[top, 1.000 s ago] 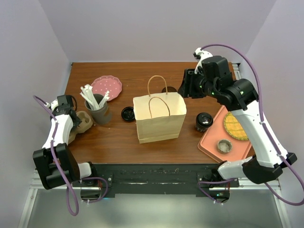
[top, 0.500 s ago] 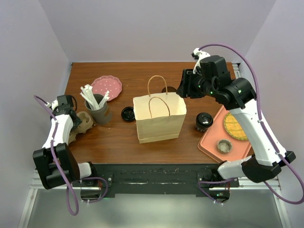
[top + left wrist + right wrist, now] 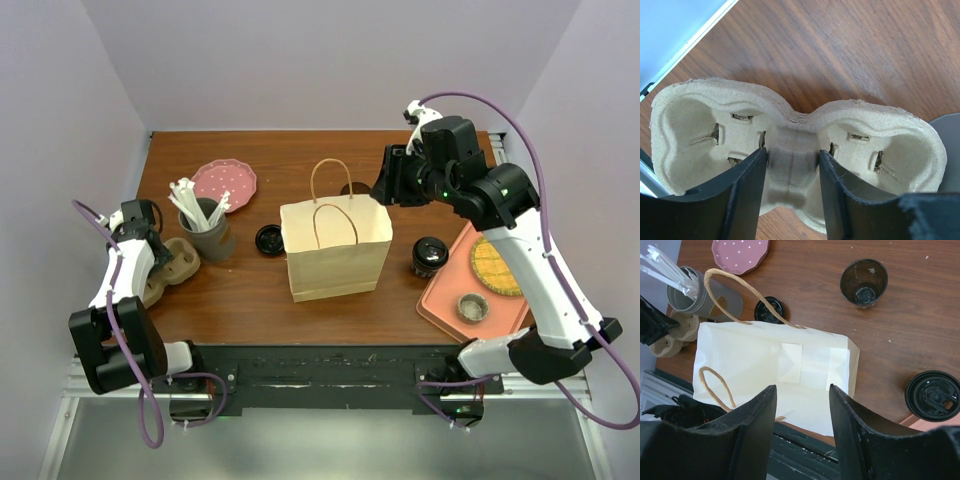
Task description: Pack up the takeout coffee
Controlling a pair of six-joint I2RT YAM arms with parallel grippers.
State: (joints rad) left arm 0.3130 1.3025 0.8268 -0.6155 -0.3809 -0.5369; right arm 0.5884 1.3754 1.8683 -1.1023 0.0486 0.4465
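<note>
Takeout coffee (image 3: 429, 255): lidded, upright on the counter (image 3: 240, 290) toward its right edge, between paper bag (image 3: 335, 250) and orange tray (image 3: 442, 295), clear of both pincers.
Left pincer (image 3: 791, 155): clamped on the middle bridge of the pulp cup carrier (image 3: 880, 145), by the left edge.
Right pincer (image 3: 801, 390): half-spread, empty, above the bag.

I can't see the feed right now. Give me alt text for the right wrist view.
The open right gripper hangs over the open paper bag, looking down into it. The takeout coffee stands outside, at lower right; an empty dark cup, loose lid and cup carrier sit around it.
</note>
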